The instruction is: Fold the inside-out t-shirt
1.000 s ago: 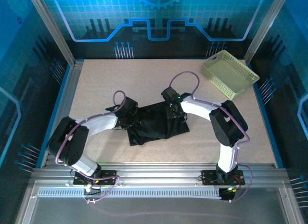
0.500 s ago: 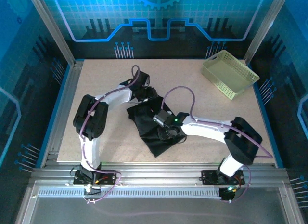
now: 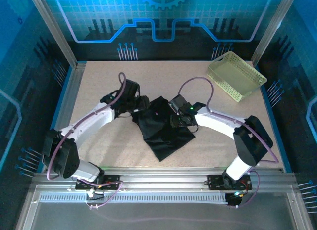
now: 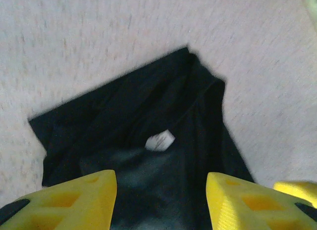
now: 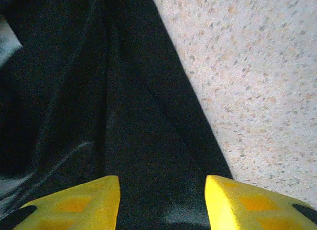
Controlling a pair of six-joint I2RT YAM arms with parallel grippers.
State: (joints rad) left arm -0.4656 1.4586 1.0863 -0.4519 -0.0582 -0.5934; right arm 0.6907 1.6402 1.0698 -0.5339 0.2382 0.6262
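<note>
So at this point the inside-out t-shirt [image 3: 161,130] was sitting roughly in the middle of the table [image 3: 99,81], between the two arms and well apart from the basket [image 3: 237,75] off in the far right corner. From above it read as a lopsided black wedge, wide up near the grippers and tapering to a point toward the near edge, with lumpy overlapping layers. My take: some cloth was doubled over, but it was nothing like a tidy rectangle. I'd call the fold barely started, with the flattening, the sleeves and the final fold-over all left to do. The left gripper [image 3: 140,104] hung over the shirt's far left corner and the right gripper [image 3: 179,119] over its right side. The overhead cam was no help for the fingers though, which were too small and dark against black cloth. The wrist cams filled that in. The left wrist view had its yellow fingers [image 4: 74,198] standing well apart with nothing between them, just the shirt lying below. It also caught the neck tag [image 4: 160,140] sitting in the collar, a detail too small to be sure of from above. The right wrist view had its fingers [image 5: 74,203] spread about as wide, over the shirt's edge where the black cloth met the speckled tabletop. Cloth ran under the gap and I saw nothing pinched, though I couldn't tell if the tips were pressing on the fabric. The overall outline of the shirt was the overhead's job; the wrist cams were too close in for that.
</note>
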